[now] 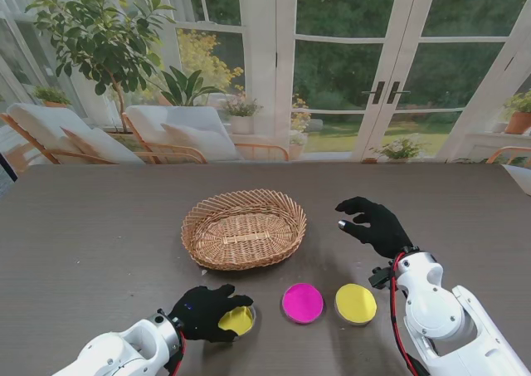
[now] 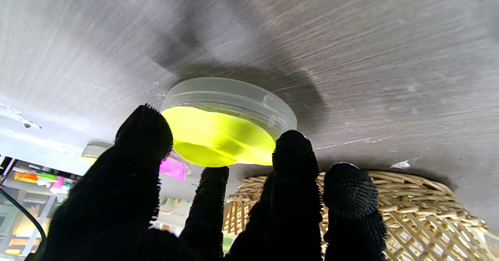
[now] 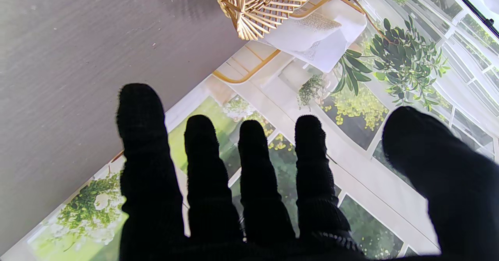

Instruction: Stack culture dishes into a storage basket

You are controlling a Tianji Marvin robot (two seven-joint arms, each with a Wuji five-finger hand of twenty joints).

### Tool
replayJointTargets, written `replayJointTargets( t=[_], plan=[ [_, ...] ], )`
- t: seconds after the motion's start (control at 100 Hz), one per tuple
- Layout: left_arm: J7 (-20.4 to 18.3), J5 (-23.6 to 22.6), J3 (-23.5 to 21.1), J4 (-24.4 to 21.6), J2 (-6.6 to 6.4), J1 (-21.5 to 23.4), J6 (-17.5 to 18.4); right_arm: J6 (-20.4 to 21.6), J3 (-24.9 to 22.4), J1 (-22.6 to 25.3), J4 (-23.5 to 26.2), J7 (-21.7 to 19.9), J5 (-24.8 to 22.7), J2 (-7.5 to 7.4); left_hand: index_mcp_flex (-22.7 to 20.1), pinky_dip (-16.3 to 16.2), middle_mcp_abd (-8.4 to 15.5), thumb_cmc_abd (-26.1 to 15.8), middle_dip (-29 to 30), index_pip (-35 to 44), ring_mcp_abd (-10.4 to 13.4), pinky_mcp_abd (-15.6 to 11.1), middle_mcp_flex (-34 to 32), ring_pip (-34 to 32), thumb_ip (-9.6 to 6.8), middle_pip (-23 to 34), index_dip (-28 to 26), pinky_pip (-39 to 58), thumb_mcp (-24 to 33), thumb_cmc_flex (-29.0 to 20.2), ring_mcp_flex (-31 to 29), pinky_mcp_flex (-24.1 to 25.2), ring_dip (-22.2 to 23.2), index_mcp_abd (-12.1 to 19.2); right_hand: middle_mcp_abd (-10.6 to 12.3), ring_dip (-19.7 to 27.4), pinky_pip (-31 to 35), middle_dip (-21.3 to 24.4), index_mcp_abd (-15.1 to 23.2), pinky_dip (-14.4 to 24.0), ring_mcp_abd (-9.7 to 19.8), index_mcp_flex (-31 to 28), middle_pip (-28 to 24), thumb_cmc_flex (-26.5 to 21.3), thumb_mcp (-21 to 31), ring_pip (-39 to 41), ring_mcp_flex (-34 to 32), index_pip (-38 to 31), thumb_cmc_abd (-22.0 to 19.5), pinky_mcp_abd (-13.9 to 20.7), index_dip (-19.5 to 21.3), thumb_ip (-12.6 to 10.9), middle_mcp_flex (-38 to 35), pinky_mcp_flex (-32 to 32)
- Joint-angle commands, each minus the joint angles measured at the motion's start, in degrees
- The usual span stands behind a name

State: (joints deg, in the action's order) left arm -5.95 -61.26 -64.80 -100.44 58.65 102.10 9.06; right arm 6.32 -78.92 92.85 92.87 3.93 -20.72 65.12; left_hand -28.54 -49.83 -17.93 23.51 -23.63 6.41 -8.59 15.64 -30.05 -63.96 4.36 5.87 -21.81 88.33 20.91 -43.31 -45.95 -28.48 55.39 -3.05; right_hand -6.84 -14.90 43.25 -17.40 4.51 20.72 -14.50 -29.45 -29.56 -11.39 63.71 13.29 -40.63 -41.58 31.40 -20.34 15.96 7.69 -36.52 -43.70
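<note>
A woven basket [image 1: 243,227] sits mid-table with nothing in it. Nearer to me lie three round dishes: yellow-green [image 1: 240,319], magenta [image 1: 303,302] and yellow [image 1: 356,303]. My left hand [image 1: 206,311] covers the yellow-green dish [image 2: 228,124], thumb on one side of its rim and fingers [image 2: 294,152] on the other; the dish rests on the table. To the right of the basket my right hand [image 1: 377,225] hovers open with spread fingers [image 3: 249,163], holding nothing. The basket's edge [image 3: 265,4] shows in the right wrist view.
The dark wooden table [image 1: 99,235] reaches back to glass doors, chairs and plants. In the left wrist view the basket [image 2: 409,206] and the magenta dish [image 2: 171,168] lie beyond my fingers.
</note>
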Motion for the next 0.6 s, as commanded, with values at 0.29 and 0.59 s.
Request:
replayJointTargets(
  t=[0.29,0.59],
  plan=[
    [2.3,-1.8,-4.0,-3.7,0.47,2.6,1.2,-0.1,0.2,0.2,0.2,-1.0,0.0,0.11,2.4,-2.6,2.9,-6.8,3.1,-1.1,-4.0,-0.6,3.2,5.9,-2.94,-0.7,2.5,-1.3,-11.9,-0.3,3.5,2.2,-1.3,0.6,-0.8,-0.4,-1.4,0.9,0.1,1.3,-0.2,-0.4,0.8,-0.8,-1.3,0.5,0.3,0.0,0.4,-0.6,-0.2,-0.9,0.1,25.6],
    [8.0,3.4,-8.4,-6.3,2.09,2.6,1.8,0.1,0.3,0.2,0.2,-1.1,-0.1,0.07,1.9,-5.2,3.7,-12.4,3.2,-0.9,-8.3,1.4,0.7,15.5,-3.67,-0.4,2.4,-5.0,-18.8,-2.9,8.8,7.1,-4.1,-1.3,-0.8,-0.4,-1.4,0.9,0.2,1.3,-0.2,-0.3,0.8,-0.8,-1.3,0.4,0.5,0.1,0.5,-0.6,-0.3,-0.9,0.3,25.6]
  ],
)
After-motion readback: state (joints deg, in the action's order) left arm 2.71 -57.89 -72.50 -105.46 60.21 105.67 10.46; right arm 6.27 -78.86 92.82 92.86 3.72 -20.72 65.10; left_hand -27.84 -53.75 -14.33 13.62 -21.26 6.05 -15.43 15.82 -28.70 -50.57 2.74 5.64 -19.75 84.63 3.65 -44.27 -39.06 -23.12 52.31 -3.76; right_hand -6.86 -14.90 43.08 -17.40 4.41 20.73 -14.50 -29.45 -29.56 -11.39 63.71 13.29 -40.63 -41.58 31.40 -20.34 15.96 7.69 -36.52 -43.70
